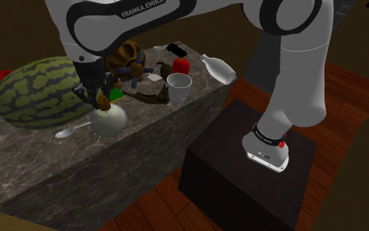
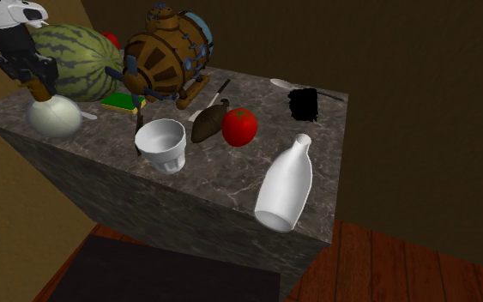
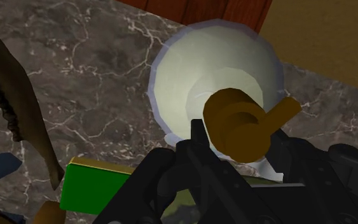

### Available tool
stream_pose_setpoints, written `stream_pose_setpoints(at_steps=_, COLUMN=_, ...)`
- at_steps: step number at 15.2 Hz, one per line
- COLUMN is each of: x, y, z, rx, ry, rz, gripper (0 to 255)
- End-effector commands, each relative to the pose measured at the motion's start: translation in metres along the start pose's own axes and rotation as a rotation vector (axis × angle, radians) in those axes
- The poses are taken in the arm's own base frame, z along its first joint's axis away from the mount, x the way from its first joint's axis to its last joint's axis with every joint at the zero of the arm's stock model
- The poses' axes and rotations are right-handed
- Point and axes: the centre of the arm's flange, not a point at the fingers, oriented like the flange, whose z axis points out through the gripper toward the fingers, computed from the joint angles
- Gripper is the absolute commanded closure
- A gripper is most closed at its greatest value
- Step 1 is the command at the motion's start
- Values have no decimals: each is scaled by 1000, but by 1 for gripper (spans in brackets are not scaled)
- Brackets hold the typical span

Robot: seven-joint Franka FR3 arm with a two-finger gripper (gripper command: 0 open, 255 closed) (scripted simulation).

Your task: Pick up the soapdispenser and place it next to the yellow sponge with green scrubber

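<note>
The soap dispenser (image 1: 109, 120) (image 2: 55, 118) (image 3: 215, 83) is a round pale bulb with a brown pump top (image 3: 238, 124). It stands on the dark marble counter (image 1: 143, 141) near the front edge. My black gripper (image 1: 101, 100) (image 2: 33, 81) (image 3: 238, 137) comes down on it from above, and its fingers clasp the brown pump on both sides. The yellow sponge with the green scrubber (image 2: 121, 103) (image 3: 95, 188) (image 1: 118, 97) lies flat on the counter just behind the dispenser, close to it.
A big watermelon (image 1: 35, 92) (image 2: 76, 56) and a brown barrel-shaped object (image 2: 166, 51) stand right behind the gripper. A spoon (image 1: 71, 130) lies beside the dispenser. Further along are a white cup (image 2: 162, 144), a brown ladle (image 2: 209, 120), a red fruit (image 2: 239, 126) and a lying white bottle (image 2: 284, 187).
</note>
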Motion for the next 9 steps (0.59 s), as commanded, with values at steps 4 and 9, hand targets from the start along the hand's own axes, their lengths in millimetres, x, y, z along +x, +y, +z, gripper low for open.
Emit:
stream_pose_setpoints(at_steps=4, x=0, y=0, z=0, rx=0, ry=1, rz=0, gripper=255)
stream_pose_setpoints(at_steps=9, x=0, y=0, z=1, rx=1, ry=1, rz=0, gripper=0)
